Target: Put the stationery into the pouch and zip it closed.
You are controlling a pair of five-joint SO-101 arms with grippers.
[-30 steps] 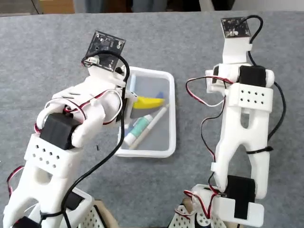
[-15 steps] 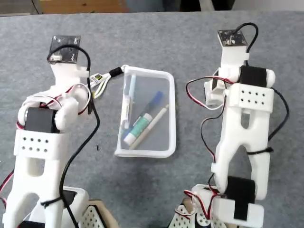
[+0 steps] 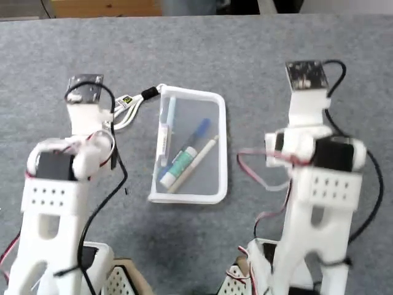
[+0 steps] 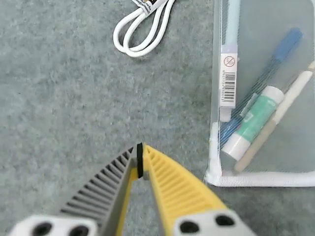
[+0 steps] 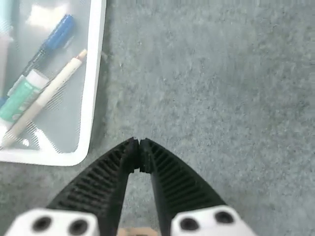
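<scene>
A clear pouch [image 3: 212, 114] with white edging lies flat mid-table. Inside it lie a blue pen [image 3: 198, 133], a teal glue stick [image 3: 177, 166], a cream pencil [image 3: 198, 161] and a pale tube with a barcode label [image 3: 163, 138]. A white cord loop [image 3: 126, 109] hangs off its zip pull at the far left corner. My left gripper [image 4: 139, 162] is shut with nothing in it, over bare cloth to the left of the pouch [image 4: 275, 64]. To the right of the pouch [image 5: 74, 118], my right gripper [image 5: 138, 152] is also shut and holds nothing.
Grey cloth [image 3: 258, 55] covers the whole table. Both white arms stand at the near edge, one on each side of the pouch. A wooden edge [image 3: 104, 7] shows beyond the far side.
The left arm swung away from above the pouch to its left side. The right arm has drawn back toward the near edge.
</scene>
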